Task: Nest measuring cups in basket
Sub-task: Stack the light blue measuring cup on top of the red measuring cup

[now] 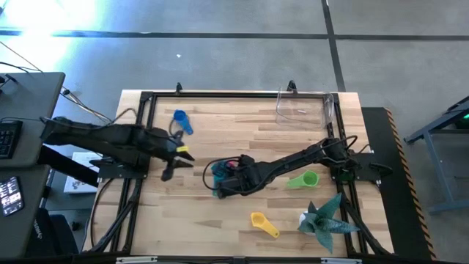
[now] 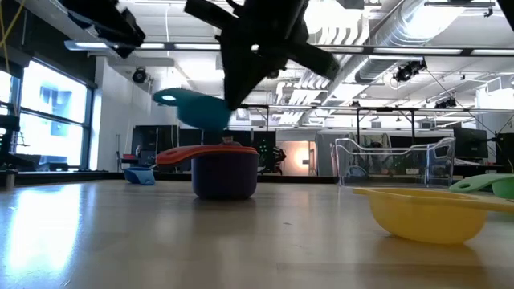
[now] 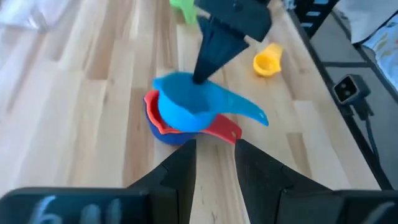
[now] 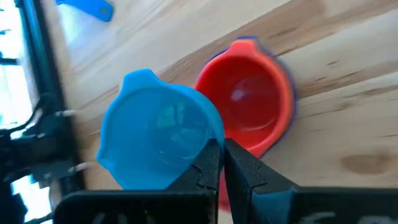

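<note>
My right gripper (image 1: 218, 176) is shut on a teal measuring cup (image 4: 158, 146) and holds it in the air just beside and above a red cup (image 4: 249, 106). The red cup sits nested in a purple cup (image 2: 225, 178) that stands on the table's middle. My left gripper (image 1: 178, 163) hangs open above the table to the left of the stack, holding nothing. A blue cup (image 1: 181, 121) lies far left, a green cup (image 1: 304, 180) to the right and a yellow cup (image 1: 264, 224) near the front. The clear basket (image 1: 304, 106) stands at the far right. My right gripper pinches the teal cup's rim wall (image 4: 208, 148), with one finger inside the bowl and one outside. The fingers (image 3: 208, 56) slant down from the table's right. The cup is lifted clear and slightly tilted, and its handle (image 3: 249, 112) sticks out sideways.
A teal spiky paper plant (image 1: 322, 220) stands at the near right corner. A black metal frame (image 1: 146, 99) runs around the tabletop's edges. Bare wood lies between the stack and the basket.
</note>
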Controlling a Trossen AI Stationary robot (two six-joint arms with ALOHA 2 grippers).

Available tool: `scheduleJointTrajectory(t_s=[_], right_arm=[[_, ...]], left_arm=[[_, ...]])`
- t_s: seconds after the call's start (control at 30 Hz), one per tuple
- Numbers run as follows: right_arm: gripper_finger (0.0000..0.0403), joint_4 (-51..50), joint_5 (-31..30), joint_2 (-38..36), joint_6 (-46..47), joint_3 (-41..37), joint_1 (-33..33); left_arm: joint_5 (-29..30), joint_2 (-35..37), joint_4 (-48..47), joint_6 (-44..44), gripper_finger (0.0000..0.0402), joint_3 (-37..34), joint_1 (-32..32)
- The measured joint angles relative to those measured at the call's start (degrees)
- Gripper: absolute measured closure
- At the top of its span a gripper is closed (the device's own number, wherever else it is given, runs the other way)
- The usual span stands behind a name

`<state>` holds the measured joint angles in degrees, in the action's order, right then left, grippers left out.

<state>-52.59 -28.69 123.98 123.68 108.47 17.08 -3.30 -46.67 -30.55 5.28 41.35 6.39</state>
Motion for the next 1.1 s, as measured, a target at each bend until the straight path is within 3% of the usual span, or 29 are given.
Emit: scheduleJointTrajectory(t_s=[0.4, 1.0, 1.1], right_arm=[[0.0402, 3.52, -0.3, 0.0, 3.03, 0.57, -0.17], [0.0402, -5.55, 8.62, 0.0, 4.02, 0.61, -2.87], [0.0402, -5.32, 7.87, 0.0, 4.02, 0.61, -2.93]], left_arm=[[0.21, 11.07, -9.38, -4.45, 0.03, 0.06, 0.0], [0.97, 11.87, -12.98, -5.98, 0.03, 0.03, 0.0], [1.09, 11.87, -12.96, -5.99, 0.03, 0.01, 0.0]])
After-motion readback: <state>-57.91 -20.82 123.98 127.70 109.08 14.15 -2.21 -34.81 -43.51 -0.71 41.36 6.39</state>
